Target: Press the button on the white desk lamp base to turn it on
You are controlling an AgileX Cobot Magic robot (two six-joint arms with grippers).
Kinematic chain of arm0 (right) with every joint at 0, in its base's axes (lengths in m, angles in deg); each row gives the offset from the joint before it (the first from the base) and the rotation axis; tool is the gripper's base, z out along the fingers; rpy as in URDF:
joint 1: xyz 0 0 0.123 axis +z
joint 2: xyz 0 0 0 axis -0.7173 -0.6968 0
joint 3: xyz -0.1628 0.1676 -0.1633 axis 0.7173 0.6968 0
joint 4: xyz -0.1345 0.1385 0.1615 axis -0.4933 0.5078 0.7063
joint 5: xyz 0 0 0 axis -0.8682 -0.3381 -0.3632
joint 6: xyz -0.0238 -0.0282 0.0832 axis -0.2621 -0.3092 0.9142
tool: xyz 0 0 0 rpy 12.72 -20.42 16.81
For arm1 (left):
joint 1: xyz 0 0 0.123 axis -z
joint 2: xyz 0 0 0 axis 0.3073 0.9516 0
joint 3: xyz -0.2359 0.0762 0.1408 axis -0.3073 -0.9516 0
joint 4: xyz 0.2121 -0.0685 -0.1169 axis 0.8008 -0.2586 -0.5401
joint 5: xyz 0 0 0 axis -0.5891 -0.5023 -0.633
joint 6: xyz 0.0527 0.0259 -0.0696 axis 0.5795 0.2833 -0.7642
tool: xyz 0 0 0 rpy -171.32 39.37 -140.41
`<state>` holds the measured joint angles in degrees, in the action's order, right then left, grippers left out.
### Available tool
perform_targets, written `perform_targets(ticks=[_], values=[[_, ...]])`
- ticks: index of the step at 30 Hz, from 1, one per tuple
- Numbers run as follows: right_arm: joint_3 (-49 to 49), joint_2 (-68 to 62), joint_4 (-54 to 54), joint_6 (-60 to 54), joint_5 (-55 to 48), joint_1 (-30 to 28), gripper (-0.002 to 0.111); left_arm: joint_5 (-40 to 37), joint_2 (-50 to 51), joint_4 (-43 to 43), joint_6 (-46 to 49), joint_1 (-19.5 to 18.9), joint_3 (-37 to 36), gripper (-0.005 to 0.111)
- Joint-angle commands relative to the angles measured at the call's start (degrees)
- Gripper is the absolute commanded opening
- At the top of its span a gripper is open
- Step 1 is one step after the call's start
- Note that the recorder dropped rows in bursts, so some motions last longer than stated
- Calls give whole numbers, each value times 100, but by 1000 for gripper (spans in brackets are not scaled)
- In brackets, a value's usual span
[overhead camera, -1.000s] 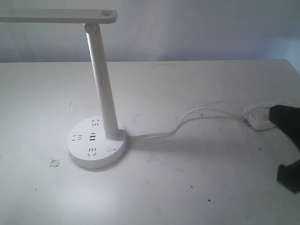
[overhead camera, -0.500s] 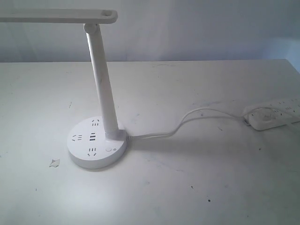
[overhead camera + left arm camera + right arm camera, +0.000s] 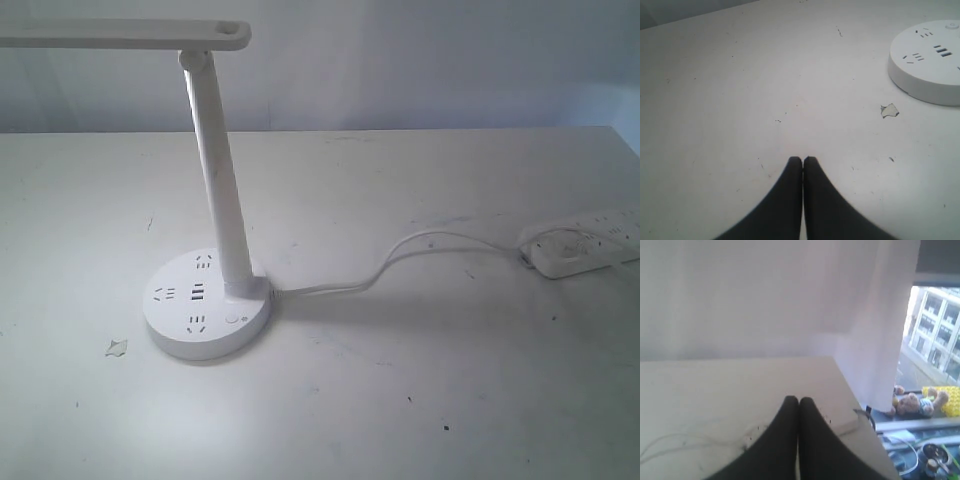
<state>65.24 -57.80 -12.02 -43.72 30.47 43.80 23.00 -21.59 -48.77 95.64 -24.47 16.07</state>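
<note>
The white desk lamp [image 3: 215, 160] stands left of centre on the table, its head unlit. Its round white base [image 3: 205, 305] carries dark socket slots and the small round button [image 3: 234, 320] on the near right of its top. Neither gripper shows in the exterior view. In the left wrist view my left gripper [image 3: 803, 159] is shut and empty over bare table, with the lamp base [image 3: 927, 62] some way off. My right gripper [image 3: 798, 400] is shut and empty, held level short of the power strip [image 3: 840, 422] near the table's edge.
A white cord [image 3: 400, 258] runs from the base to a long white power strip [image 3: 585, 245] at the right edge. A small scrap [image 3: 117, 347] lies left of the base. The table's right edge [image 3: 860, 405] drops off beside the right gripper.
The right gripper, seen a second ago at the right edge of the exterior view, has withdrawn out of that view. The lamp has not moved.
</note>
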Motion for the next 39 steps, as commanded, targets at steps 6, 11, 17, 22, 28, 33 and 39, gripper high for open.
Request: perform_targets(ticks=[6,11,17,22,28,33,39], values=[[46,1436,-30,19,-817,-458,0,9,-22,-33,-6,-15,-19,0],[113,1506,309,35,-775,-1301,0,9,-22,-33,-6,-15,-19,0],[926,1506,655,35,428,-1684,0,9,-22,-33,-6,-15,-19,0],[1816,1506,683,-20,2208,-1684,0,9,-22,-33,-6,-15,-19,0],[2208,1506,673,-211,2670,-1684,0,9,-22,-33,-6,-15,-19,0],[2208,1506,712,-211,2058,-1684,0,9,-22,-33,-6,-15,-19,0],[2208,1506,712,-294,2012,-1684,0,9,-22,-33,-6,-15,-19,0]])
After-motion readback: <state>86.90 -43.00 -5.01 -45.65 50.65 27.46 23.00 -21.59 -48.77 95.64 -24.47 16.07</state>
